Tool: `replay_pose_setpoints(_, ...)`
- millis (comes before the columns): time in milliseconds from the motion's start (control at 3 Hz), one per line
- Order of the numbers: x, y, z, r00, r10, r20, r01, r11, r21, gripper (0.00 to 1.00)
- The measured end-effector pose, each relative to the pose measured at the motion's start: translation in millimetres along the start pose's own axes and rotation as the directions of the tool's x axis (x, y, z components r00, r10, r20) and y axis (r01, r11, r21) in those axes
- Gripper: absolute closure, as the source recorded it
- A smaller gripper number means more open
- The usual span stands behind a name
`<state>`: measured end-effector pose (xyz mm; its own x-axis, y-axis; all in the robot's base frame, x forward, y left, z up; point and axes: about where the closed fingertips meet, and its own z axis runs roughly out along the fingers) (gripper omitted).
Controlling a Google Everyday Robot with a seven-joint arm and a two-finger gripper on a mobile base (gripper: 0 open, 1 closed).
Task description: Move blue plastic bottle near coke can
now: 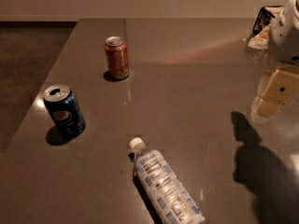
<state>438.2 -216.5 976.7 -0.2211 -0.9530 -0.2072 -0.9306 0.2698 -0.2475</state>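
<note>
The blue plastic bottle (164, 188) lies on its side at the front middle of the grey table (187, 78), white cap pointing back-left. The coke can (117, 58), red-orange with a silver top, stands upright at the back left, far from the bottle. My gripper (273, 97) hangs above the table at the right edge of the view, well to the right of the bottle and higher than it. It is open and empty.
A dark blue Pepsi can (65, 111) stands upright at the left, between the coke can and the bottle. A dark tray sits at the back right. The table's left edge runs diagonally beside the dark floor (23, 69).
</note>
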Motion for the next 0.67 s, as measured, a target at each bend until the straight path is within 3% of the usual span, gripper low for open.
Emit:
replay_pose_setpoints(333,-0.4,-0.2,-0.3,1.0,-0.001,0.001,0.001,1.0,0.002,0.0)
replay_pose_setpoints(667,-12.1,-2.9,8.7,0.999,-0.039,0.014,0.039,0.999,-0.02,0.0)
